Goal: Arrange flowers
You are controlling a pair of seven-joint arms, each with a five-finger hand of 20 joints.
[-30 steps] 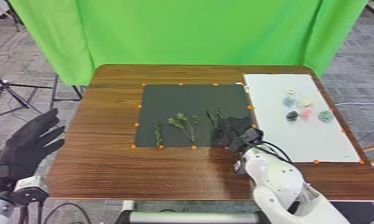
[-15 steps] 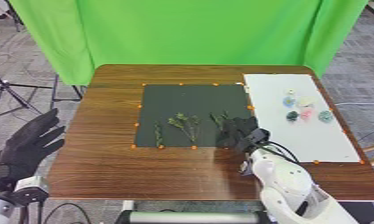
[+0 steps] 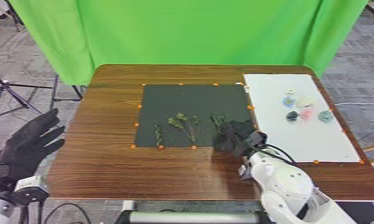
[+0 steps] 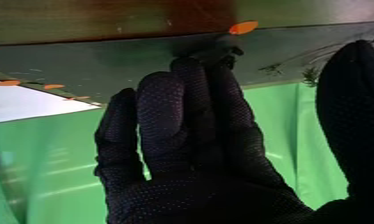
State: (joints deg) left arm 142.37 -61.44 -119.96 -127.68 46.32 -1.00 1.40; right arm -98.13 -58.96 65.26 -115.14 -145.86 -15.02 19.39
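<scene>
We hold our right hand (image 3: 236, 137) part open at the right sprig (image 3: 219, 119), presumably to align it; left hand (image 3: 23, 145) wide, aside.

Glossy wooden table (image 3: 95, 170), matt black sheet (image 3: 170, 97), cloth backdrop (image 3: 201, 30)

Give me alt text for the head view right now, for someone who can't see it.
The robot's right hand is at the lower right of a black mat on a brown table, beside green sprigs laid on it. To the right, small pastel and dark flowers sit on a white sheet; the left hand is off the table's left side.
</scene>
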